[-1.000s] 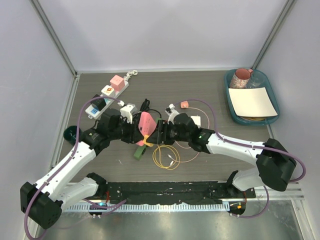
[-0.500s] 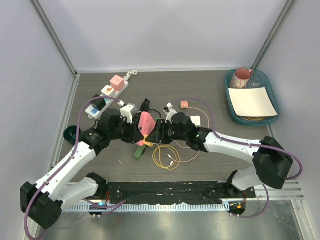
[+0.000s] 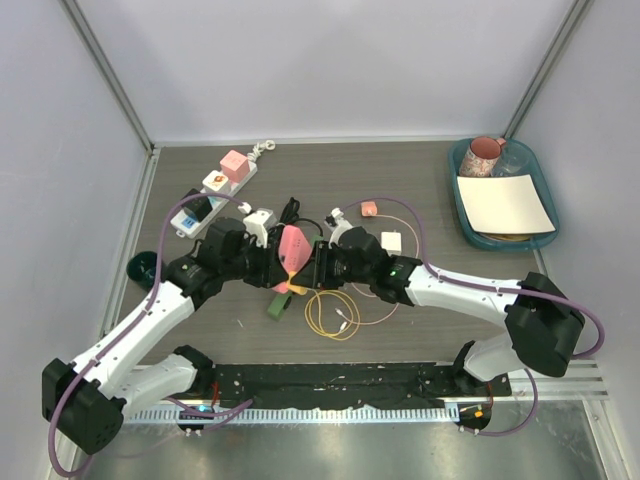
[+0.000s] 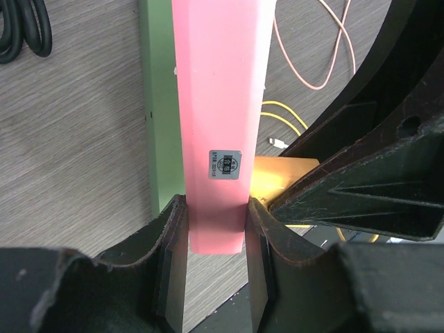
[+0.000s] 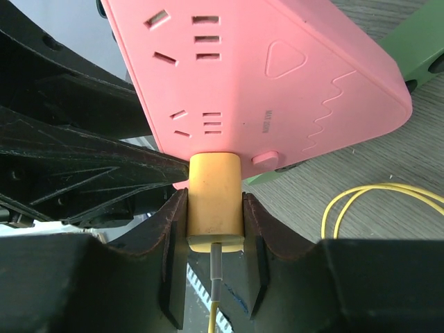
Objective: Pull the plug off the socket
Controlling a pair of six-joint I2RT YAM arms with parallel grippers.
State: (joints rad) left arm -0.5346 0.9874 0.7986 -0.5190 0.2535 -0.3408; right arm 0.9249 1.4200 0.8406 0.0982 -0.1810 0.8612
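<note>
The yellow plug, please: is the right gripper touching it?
Touching: the right wrist view shows the right gripper pressed against both sides of the yellow plug.

We see a pink socket point(image 5: 263, 76), a yellow plug point(image 5: 216, 198), a green block point(image 4: 159, 104) and our grey-brown wood-grain table point(image 4: 69, 139).

- where's the socket?
- pink socket block point(image 5: 277, 76), raised and tilted on edge, pinched in my left gripper point(image 4: 216, 208).
- and the plug?
- stubby yellow plug point(image 5: 215, 180), seated in the block's edge, my right gripper point(image 5: 215, 201) against both its sides.
</note>
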